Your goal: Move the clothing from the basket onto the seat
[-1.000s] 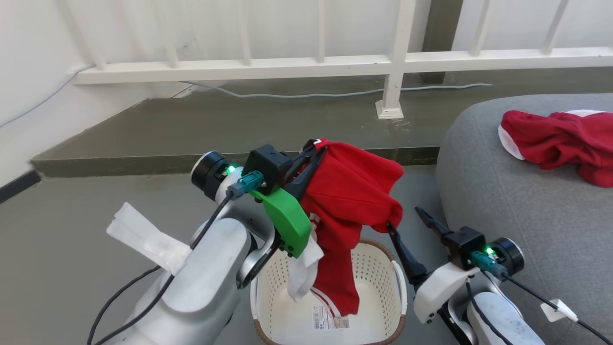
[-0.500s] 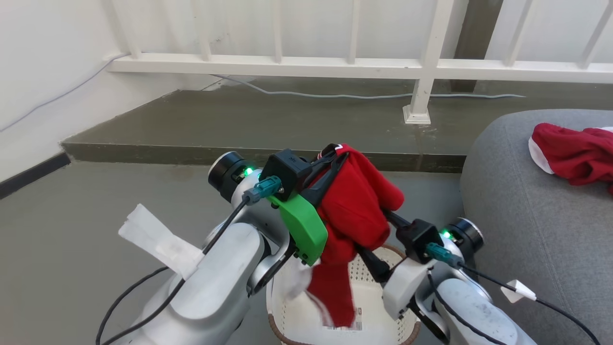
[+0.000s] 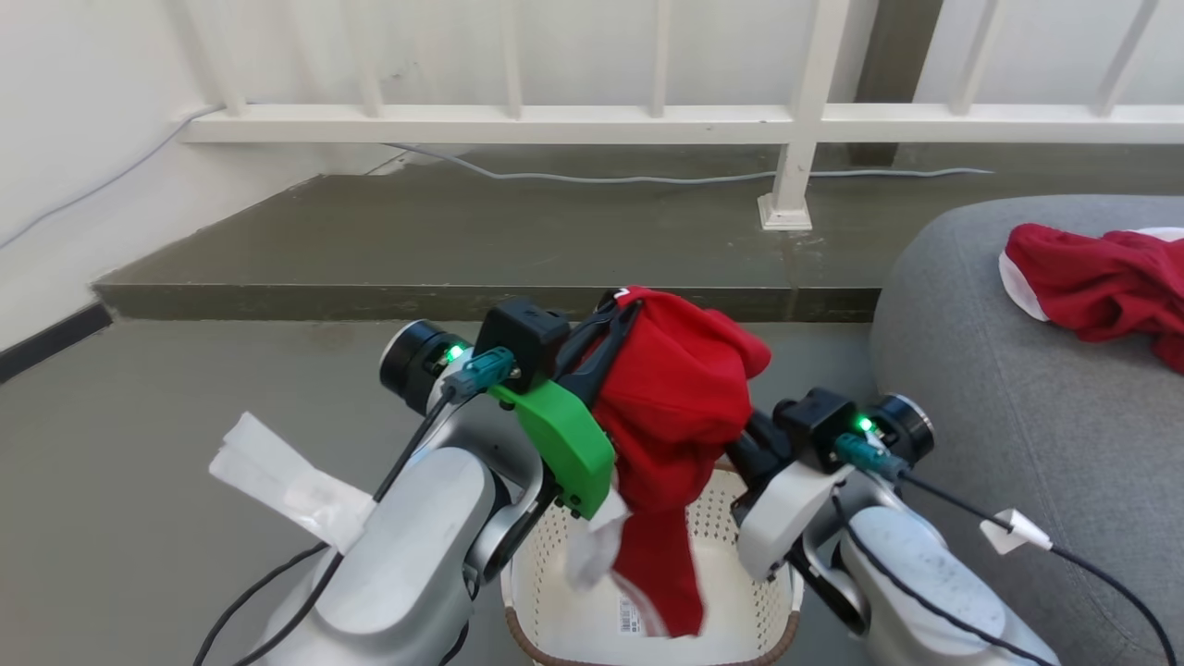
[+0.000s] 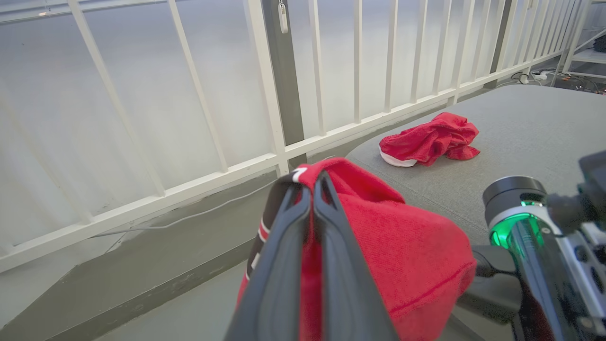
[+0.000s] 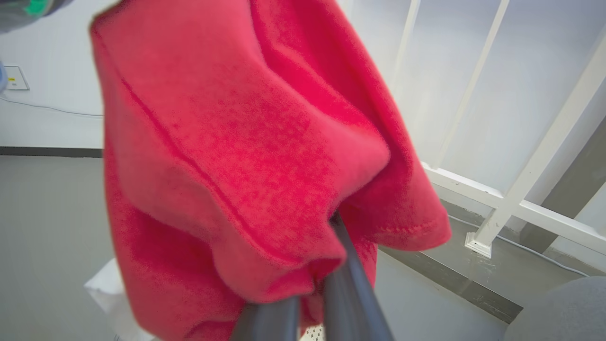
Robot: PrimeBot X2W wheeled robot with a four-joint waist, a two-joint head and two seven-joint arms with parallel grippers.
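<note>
A red garment hangs above the cream basket, its lower end trailing down into it. My left gripper is shut on the garment's top edge, the two dark fingers pressed together in the left wrist view. My right gripper is pushed into the cloth's right side; in the right wrist view its fingers are closed on a red fold. A second red garment with white trim lies on the grey seat at the right.
A white railing and a raised concrete step run behind. A grey cable lies along the step. White tape tags hang from both forearms. The basket stands on the grey floor just left of the seat.
My right gripper moved left into the hanging garment and shut on it. The left gripper kept its hold. The camera has shifted.
</note>
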